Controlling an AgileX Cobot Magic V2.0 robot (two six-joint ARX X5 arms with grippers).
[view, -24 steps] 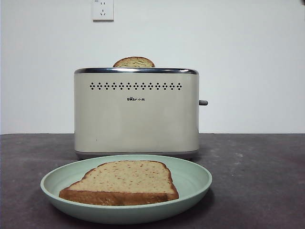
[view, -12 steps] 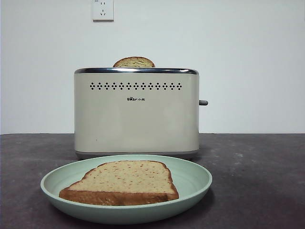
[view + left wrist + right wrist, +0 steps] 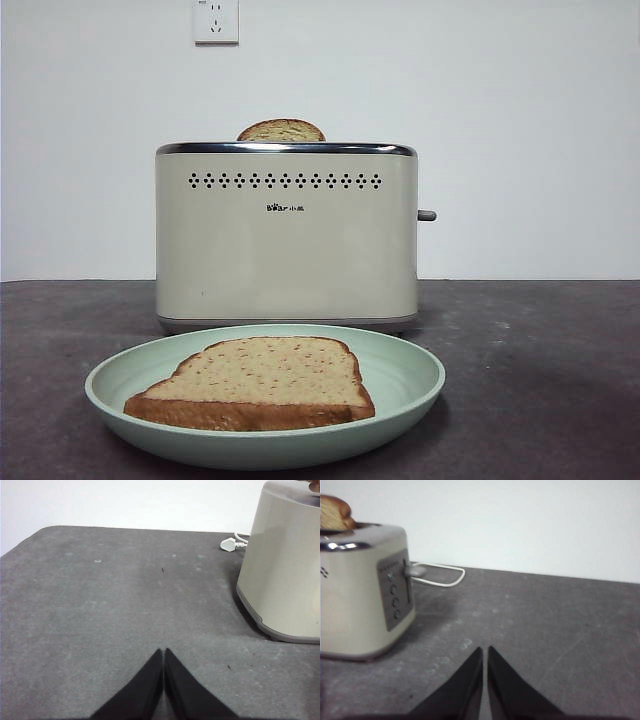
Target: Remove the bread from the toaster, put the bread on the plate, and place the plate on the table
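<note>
Bread [image 3: 262, 379], a whole slice with pale speckled crumb and dark brown crust, lies flat in the mint-green plate [image 3: 410, 372] in the lower centre of the front view, its rounded top pointing away from the camera. The plate rests on the dark mottled desk [image 3: 540, 350], just in front of the cream-beige toaster [image 3: 286, 240], which fills the middle of the frame with its chrome rim, two rows of vent holes and small logo. A second slice [image 3: 281, 131] shows only its domed top above the toaster's rim, and the grey lever [image 3: 427, 215] juts from the toaster's right side. A white wall socket [image 3: 216, 20] sits at the upper left of the frame. Neither arm appears in the front view. In the left wrist view the left end effector [image 3: 163, 652] hovers over bare desk with its two black jaws pressed together, holding nothing; the toaster's rounded end stands at the right of that frame and a white plug [image 3: 229, 544] lies on the desk behind it. In the right wrist view the right end effector [image 3: 485, 650] is likewise closed and empty above the desk, with the toaster's control panel [image 3: 396, 590] at the left of the frame and a white cord [image 3: 442, 576] looping behind it.
</note>
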